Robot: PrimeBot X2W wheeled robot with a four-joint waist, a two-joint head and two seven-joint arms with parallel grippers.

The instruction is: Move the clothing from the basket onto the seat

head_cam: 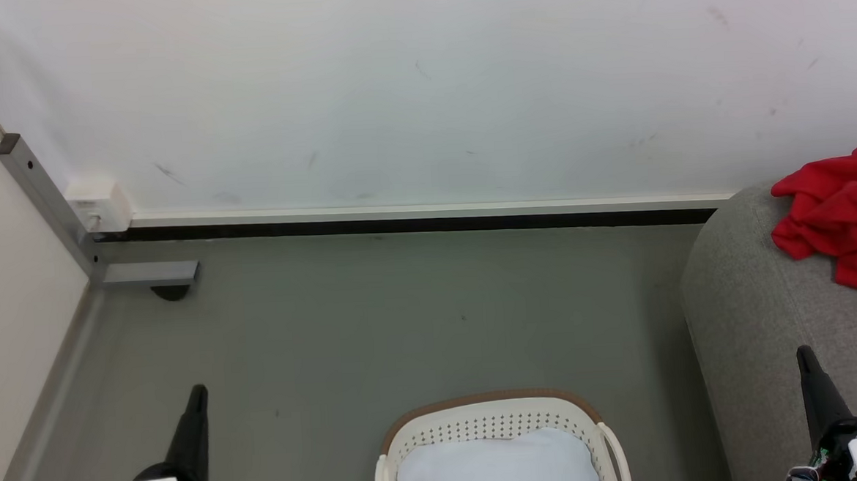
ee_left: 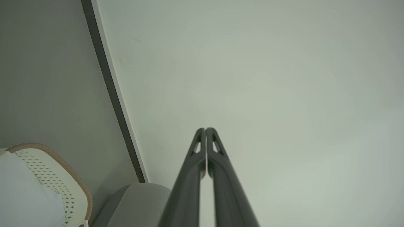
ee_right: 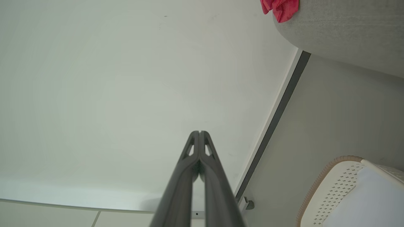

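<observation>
The red clothing (head_cam: 842, 222) lies crumpled on the grey seat (head_cam: 762, 311) at the right edge of the head view; a red corner of the clothing (ee_right: 281, 8) also shows on the seat (ee_right: 344, 28) in the right wrist view. The cream basket (head_cam: 493, 420) stands on the floor at bottom centre, holding a pale blue-white cloth. My left gripper (head_cam: 198, 393) is at the lower left, shut and empty, tips touching (ee_left: 205, 129). My right gripper (head_cam: 803, 354) is at the lower right in front of the seat, shut and empty (ee_right: 199, 132).
A white wall with a dark baseboard (head_cam: 413, 223) runs across the back. A grey metal post and foot (head_cam: 144, 274) and a white box (head_cam: 96, 199) sit in the left corner. Grey floor (head_cam: 403, 322) lies between the wall and the basket.
</observation>
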